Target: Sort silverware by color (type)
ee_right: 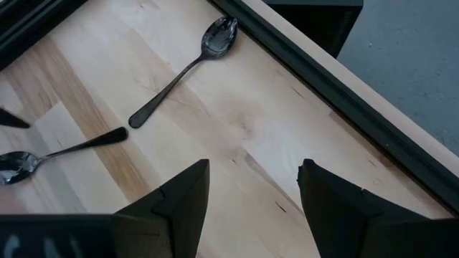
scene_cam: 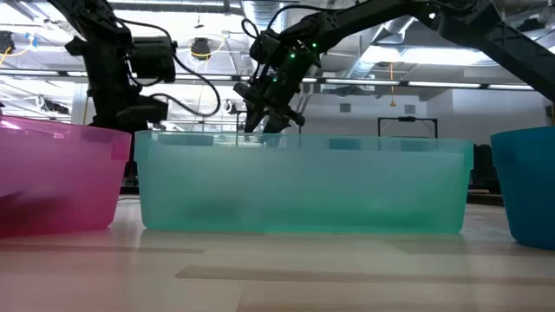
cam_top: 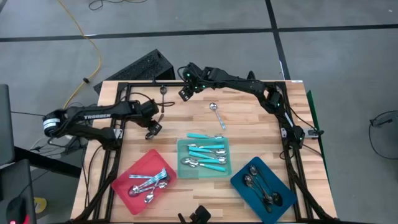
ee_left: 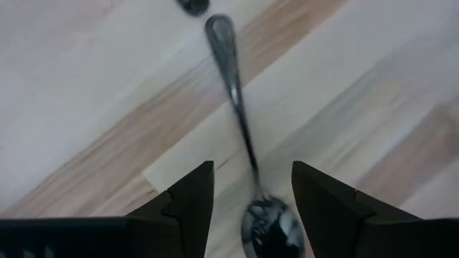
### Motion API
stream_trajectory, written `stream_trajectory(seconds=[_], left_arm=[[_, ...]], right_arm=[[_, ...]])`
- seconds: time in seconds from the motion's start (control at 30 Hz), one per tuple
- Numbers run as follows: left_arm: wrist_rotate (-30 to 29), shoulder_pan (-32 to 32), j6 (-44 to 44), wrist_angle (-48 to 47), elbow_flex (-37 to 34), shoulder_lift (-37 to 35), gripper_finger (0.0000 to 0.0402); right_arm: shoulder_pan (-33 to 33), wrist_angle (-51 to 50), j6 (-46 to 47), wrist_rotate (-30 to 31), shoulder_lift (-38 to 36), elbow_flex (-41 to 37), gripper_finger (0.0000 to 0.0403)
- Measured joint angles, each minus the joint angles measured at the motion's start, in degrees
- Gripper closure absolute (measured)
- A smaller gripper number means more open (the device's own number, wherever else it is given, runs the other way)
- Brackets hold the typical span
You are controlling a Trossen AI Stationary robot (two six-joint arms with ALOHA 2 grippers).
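Three trays (cam_top: 144, 167) from above hold sorted spoons, one silver spoon (cam_top: 217, 116) loose mid-table | left wrist: left gripper (ee_left: 251, 188) wide astride dark spoon (ee_left: 237, 107) | right wrist: right gripper (ee_right: 252, 186) wide, near second dark spoon (ee_right: 183, 72)

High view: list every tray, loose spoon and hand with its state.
red tray: holds silver spoons
teal tray: holds turquoise-handled spoons
blue tray: holds dark spoons
silver spoon: loose on table
dark spoons: two, loose, unsorted
left hand: open over a dark spoon
right hand: open, empty

Grey floor (cam_top: 348, 56) (yellow cable (cam_top: 93, 46))
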Motion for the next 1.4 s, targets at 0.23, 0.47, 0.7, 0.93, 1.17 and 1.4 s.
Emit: stream_trajectory(seconds=[0.23, 0.47, 0.7, 0.93, 1.17, 1.4], left_arm=[[-1.29, -0.39, -0.47, 2.86, 0.0, 6.34, 0.023], [-0.92, -0.79, -0.22, 3.95, 0.02, 10.78, 0.023], [-1.13, -3.24, -0.5, 5.01, 0.3, 15.16, 0.023], [-1.53, -4.23, -2.22, 4.57, 0.42, 16.71, 0.027], [-2.21, -4.28, -3.33, 4.94, 0.37, 16.83, 0.038], [-2.12, -4.28, -4.0, 6.22, 0.04, 16.37, 0.0399]], right_arm=[[0.02, 0.02, -0.17, -0.11, -0.02, 0.0, 0.0168], [0.02, 0.0, -0.17, -0.12, -0.01, 0.0, 0.0168], [0.0, 0.0, -0.19, -0.12, -0.02, 0.0, 0.0168], [-0.02, -0.02, -0.19, -0.1, -0.02, 0.0, 0.0168], [-0.02, -0.07, -0.17, -0.1, -0.02, 0.0, 0.0168], [0.09, -0.09, -0.15, -0.2, -0.02, 0.0, 0.0168]])
